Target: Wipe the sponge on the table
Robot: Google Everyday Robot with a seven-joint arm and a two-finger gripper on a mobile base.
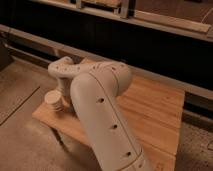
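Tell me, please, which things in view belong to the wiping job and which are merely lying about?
Job: light-brown wooden plank table; shut two-finger gripper at its left end, under the white arm; sponge not visible.
Other: pale ledge behind; speckled floor.

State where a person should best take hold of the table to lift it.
Probably the bare, straight edge of the table at the picture's right, coming from that side: the arm covers the middle, and its gripper, fingers shut, is down at the left end.
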